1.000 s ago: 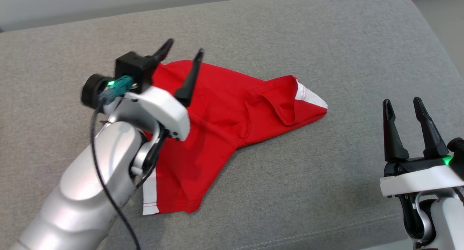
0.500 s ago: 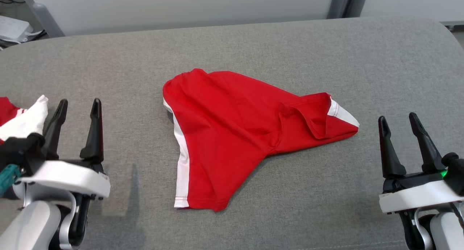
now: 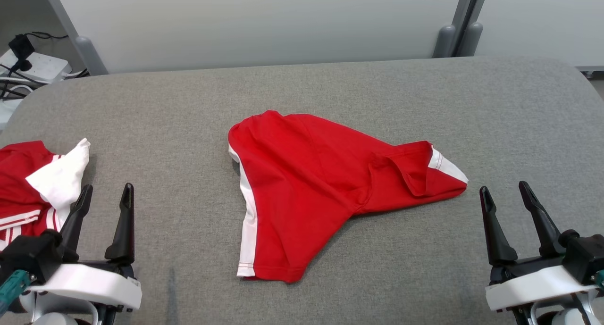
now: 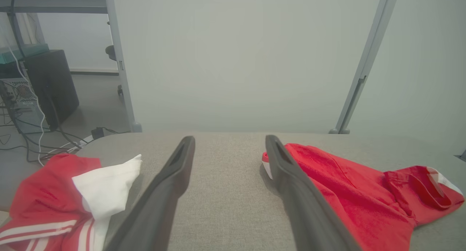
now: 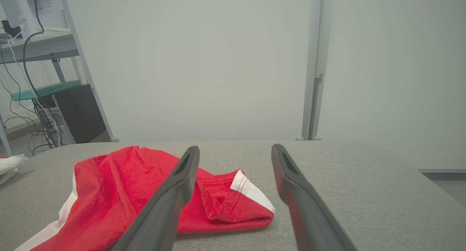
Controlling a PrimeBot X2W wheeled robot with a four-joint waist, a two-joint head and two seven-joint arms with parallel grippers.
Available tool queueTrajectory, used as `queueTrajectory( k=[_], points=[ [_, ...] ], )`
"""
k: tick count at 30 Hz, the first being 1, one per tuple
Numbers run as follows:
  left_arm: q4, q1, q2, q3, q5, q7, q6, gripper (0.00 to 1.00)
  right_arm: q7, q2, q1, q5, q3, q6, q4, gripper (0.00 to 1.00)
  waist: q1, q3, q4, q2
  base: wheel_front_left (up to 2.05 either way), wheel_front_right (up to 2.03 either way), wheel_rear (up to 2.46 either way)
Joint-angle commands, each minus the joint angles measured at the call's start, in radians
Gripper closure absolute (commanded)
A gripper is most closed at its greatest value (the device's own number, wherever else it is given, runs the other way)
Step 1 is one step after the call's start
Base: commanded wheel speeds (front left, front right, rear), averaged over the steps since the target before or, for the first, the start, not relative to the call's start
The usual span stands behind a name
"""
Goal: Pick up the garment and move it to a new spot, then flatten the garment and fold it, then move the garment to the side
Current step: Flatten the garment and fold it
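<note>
The red garment [image 3: 311, 188] is seen lying rumpled in the middle of the grey fabric-covered tabletop [image 3: 401, 94], gripped by neither tool. A white stripe [image 3: 248, 221] is shown along its left edge and a white band [image 3: 446, 164] at its right end, where the cloth is folded over. The left tool [image 3: 107, 189] is held at the near left, fingers spread with nothing between them. The right tool [image 3: 505, 189] is held at the near right, likewise spread and empty. Both are set apart from the garment. A second red-and-white cloth [image 3: 33, 193] is heaped at the tabletop's left edge, just beside the left tool.
</note>
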Motion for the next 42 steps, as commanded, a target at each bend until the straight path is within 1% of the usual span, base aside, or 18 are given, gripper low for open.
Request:
queueTrajectory(
  k=[1, 13, 24, 29, 32, 34, 38, 42],
  points=[
    [-0.014, -0.011, 0.025, 0.054, 0.013, -0.013, 0.001, 0.0, 0.004, -0.008, 0.005, -0.011, 0.012, 0.007, -0.035, 0.0, 0.0, -0.015, -0.01, 0.0, 0.0, 0.0, 0.0],
    [-0.024, 0.081, -0.006, 0.069, 0.03, -0.019, 0.027, 0.0, 0.021, 0.02, 0.071, -0.039, -0.009, 0.007, -0.049, 0.0, 0.0, -0.049, -0.019, 0.0, 0.0, 0.0, 0.0],
    [-0.042, 0.071, -0.006, 0.061, 0.038, -0.006, 0.045, 0.0, 0.026, 0.03, 0.077, -0.039, -0.006, 0.007, -0.052, 0.0, 0.0, -0.053, -0.012, 0.0, 0.0, 0.0, 0.0],
    [-0.056, 0.05, -0.011, 0.047, 0.047, 0.004, 0.047, 0.0, 0.032, 0.017, 0.066, -0.04, 0.013, 0.007, -0.061, 0.0, 0.0, -0.043, 0.015, 0.0, 0.0, 0.0, 0.0],
    [-0.065, 0.038, -0.016, 0.041, 0.052, 0.006, 0.052, 0.0, 0.043, -0.004, 0.035, -0.041, 0.054, 0.007, -0.07, 0.0, 0.0, -0.029, 0.043, 0.0, 0.0, 0.0, 0.0],
    [-0.071, 0.03, -0.02, 0.039, 0.056, 0.005, 0.055, 0.0, 0.055, -0.02, 0.003, -0.041, 0.103, 0.007, -0.075, 0.0, 0.0, -0.015, 0.066, 0.0, 0.0, 0.0, 0.0],
    [-0.074, 0.009, -0.038, 0.026, 0.063, 0.001, 0.049, 0.0, 0.08, -0.055, -0.071, -0.031, 0.241, 0.007, -0.057, 0.0, 0.0, 0.009, 0.124, 0.0, 0.0, 0.0, 0.0],
    [-0.058, -0.006, -0.068, 0.016, 0.067, -0.006, 0.04, 0.0, 0.095, -0.085, -0.142, -0.011, 0.374, 0.007, -0.002, 0.0, 0.0, 0.026, 0.19, 0.0, 0.0, 0.0, 0.0]
  ],
)
